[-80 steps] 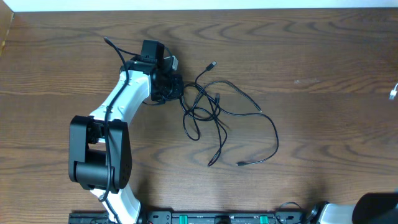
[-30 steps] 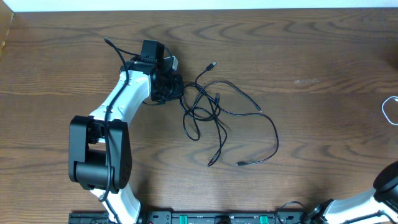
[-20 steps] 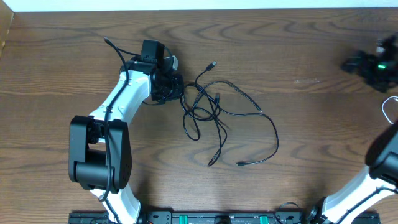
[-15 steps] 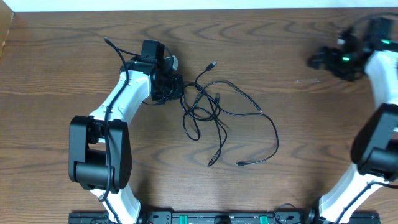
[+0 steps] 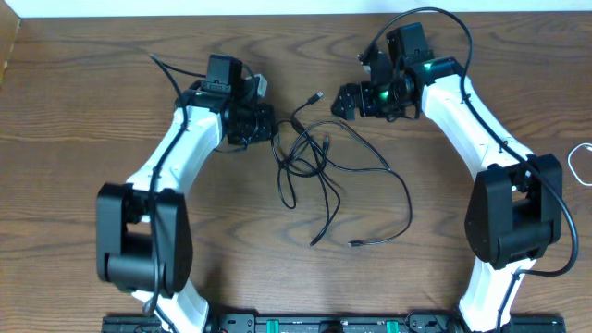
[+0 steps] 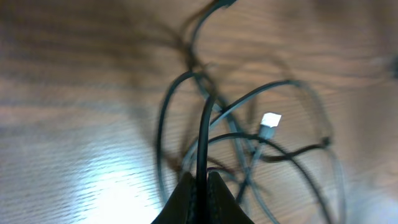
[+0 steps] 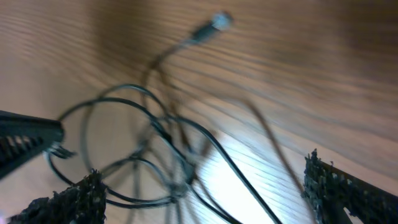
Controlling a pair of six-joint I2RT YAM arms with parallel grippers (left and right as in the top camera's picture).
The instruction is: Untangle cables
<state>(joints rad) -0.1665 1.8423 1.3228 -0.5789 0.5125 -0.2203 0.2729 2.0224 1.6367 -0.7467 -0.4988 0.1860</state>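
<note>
Across the whole overhead view lies the brown wood-grain surface [image 5: 92, 55]. On its left side the left arm [image 5: 176, 153], white with black joints, reaches from the near edge toward the far middle. On the right side the right arm [image 5: 472, 111] reaches from the near edge and bends in toward the same area.

Between the two arms, near the middle of the surface, the black cables [image 5: 319, 157] lie in a loose tangle of crossing loops, densest at its far left part. The left gripper [image 5: 270, 128] sits at that far left edge of the tangle, its fingers pressed together on one black strand. In the left wrist view the strand rises straight out from between the closed fingertips [image 6: 200, 190].

The right gripper [image 5: 347, 100] hovers just beyond the far right side of the tangle, spread wide with nothing between its fingers. The right wrist view shows its two pads far apart with loops of cable below.

A white cable [image 5: 578, 166] curls at the right edge of the surface, well apart from the tangle.

One plug end [image 5: 317, 95] points to the far side, between the two grippers. Another plug tip [image 5: 356, 243] lies at the near side of the tangle.
</note>
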